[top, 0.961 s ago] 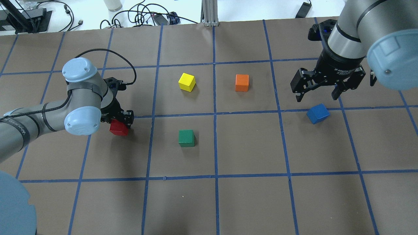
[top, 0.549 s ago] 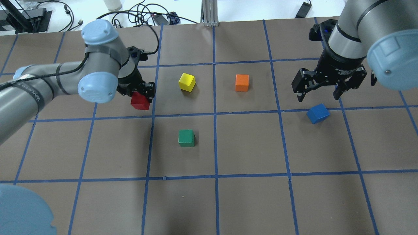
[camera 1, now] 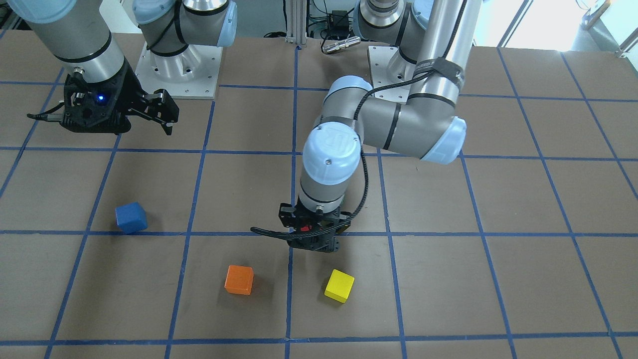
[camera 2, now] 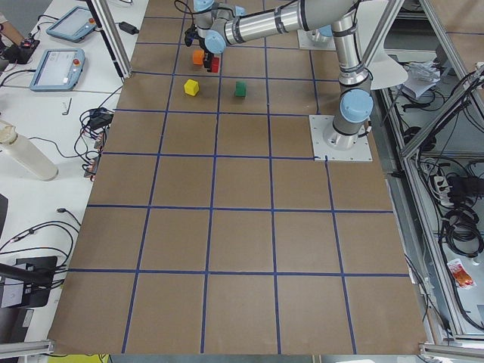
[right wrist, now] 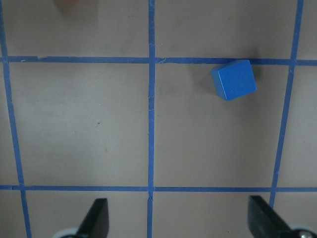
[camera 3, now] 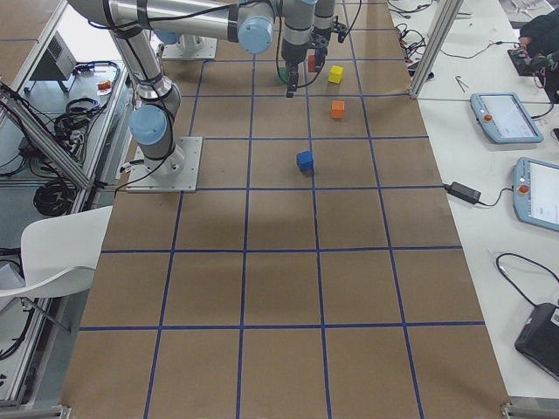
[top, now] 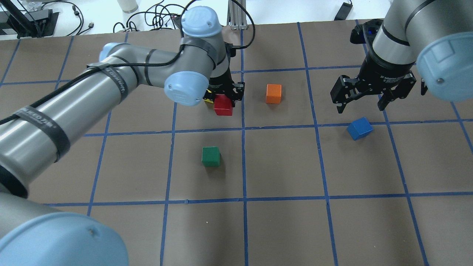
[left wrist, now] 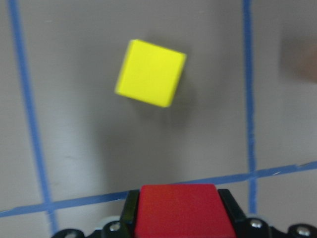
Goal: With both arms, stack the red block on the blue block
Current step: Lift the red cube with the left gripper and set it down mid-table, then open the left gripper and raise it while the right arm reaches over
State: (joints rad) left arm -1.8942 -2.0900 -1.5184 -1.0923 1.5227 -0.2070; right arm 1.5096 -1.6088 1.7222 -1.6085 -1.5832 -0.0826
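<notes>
My left gripper point(top: 224, 99) is shut on the red block point(top: 223, 105) and holds it above the table, near the middle. In the left wrist view the red block point(left wrist: 179, 210) sits between the jaws, with the yellow block below and ahead of it. The blue block point(top: 359, 128) lies on the table at the right, turned a little off the grid lines. My right gripper point(top: 359, 108) is open and empty, hovering just beyond the blue block. The right wrist view shows the blue block point(right wrist: 234, 79) ahead of the open fingertips point(right wrist: 99, 218).
A yellow block point(camera 1: 339, 285) lies just beyond the left gripper and is mostly hidden by it in the overhead view. An orange block point(top: 274, 94) lies to the right of the red block. A green block point(top: 211, 156) lies nearer the robot. Blue tape lines grid the brown table point(top: 281, 229).
My left arm has carried the red block to the right and away from the robot, from the table's left side to beside the yellow block. The right gripper and blue block have not moved.
</notes>
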